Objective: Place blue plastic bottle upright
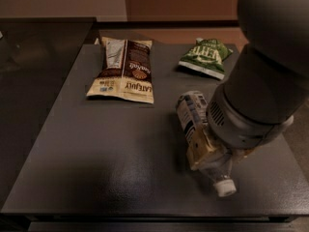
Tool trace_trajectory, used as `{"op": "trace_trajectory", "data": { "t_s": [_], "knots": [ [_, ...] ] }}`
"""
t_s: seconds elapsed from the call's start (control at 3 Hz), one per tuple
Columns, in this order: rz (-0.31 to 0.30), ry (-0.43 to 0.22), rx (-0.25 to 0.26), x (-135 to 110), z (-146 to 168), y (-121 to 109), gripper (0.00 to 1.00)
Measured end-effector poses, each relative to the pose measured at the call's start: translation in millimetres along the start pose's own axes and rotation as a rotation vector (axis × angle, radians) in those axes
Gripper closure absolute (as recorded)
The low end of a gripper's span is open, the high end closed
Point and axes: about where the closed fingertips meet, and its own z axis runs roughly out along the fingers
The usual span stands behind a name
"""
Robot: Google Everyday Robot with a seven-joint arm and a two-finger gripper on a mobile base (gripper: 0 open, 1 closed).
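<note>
The blue plastic bottle [192,111] is a small clear bottle with a white and pale-blue label. It is tilted, with its white cap [225,187] pointing toward the front right and its base toward the back. My gripper [208,153] is shut on the bottle's middle, and a yellowish finger pad [199,152] presses on its left side. The big grey arm [260,81] hides the bottle's right side. The bottle appears held just off the dark table [106,153], with a shadow under it.
A brown snack bag [124,69] lies flat at the back left of the table. A green snack bag [205,56] lies at the back right. The table's front edge [145,211] is close below the bottle cap. A darker counter [34,57] adjoins on the left.
</note>
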Motion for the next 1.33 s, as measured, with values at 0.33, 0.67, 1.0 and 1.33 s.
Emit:
{"op": "trace_trajectory", "data": {
  "t_s": [0.33,0.67,1.0,1.33],
  "knots": [
    [0.159,0.029,0.067,12,-15,-16,1.00],
    [0.328,0.063,0.139,23,-23,-25,1.00],
    [0.500,0.107,0.238,32,-32,-33,1.00],
    [0.627,0.143,0.328,42,-41,-40,1.00]
  ]
}}
